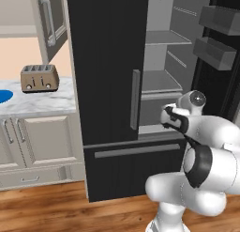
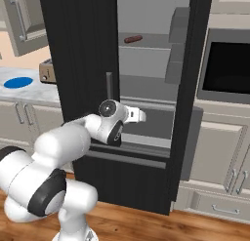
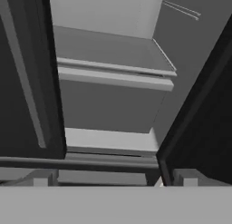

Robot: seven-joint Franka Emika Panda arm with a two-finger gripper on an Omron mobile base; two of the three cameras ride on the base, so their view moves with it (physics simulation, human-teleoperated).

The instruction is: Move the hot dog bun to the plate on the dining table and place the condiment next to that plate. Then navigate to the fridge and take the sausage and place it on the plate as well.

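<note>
Standing open, tall black fridge (image 2: 83, 64) holds thin reddish-brown sausage (image 2: 133, 39) on a far upper pale-grey shelf. Two-finger gripper (image 2: 141, 116) jaws wide apart, empty, at a lower shelf.

A boxy bronze-brown toaster (image 1: 40, 78) with 2 dark levers on its front stands on the white-grey veined marble surface (image 1: 51, 100) against the peach wall. A plain bright-blue round plate (image 2: 18, 82) lies flat on that surface, just left of the toaster. Below are cream cabinet doors (image 1: 46, 141) with curved metal handles. A black built-in oven (image 2: 227, 66) sits in cream cabinetry. Wooden plank floor (image 1: 56, 207) runs underneath.
</note>
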